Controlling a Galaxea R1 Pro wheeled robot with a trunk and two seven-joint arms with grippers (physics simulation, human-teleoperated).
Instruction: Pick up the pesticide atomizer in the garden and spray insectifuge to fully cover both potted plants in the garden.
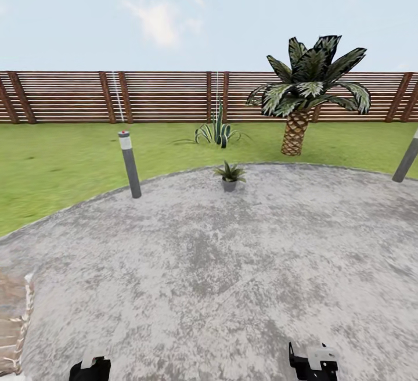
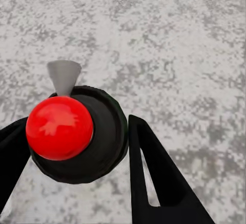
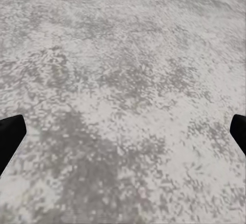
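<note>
Pesticide atomizer [image 2: 77,134], red-capped with a grey nozzle, sits clamped in my left pincer [image 2: 77,157], both black fingers [image 2: 154,178] tight against its dark body above the grey paved patio [image 1: 232,265]. My right pincer [image 3: 123,131] hangs spread wide, holding nothing. 1 potted plant [image 1: 230,175] stands well ahead at the patio's far edge, near the lawn [image 1: 58,160] and fence [image 1: 162,96].

The round grey paved patio [image 1: 232,276], mottled light and dark, carries one potted plant [image 1: 230,175] in a tiny grey pot near its far edge, a grey bollard [image 1: 130,164] stands at its left rim, and green lawn [image 1: 58,160] borders it up to the slatted fence [image 1: 162,96].
</note>
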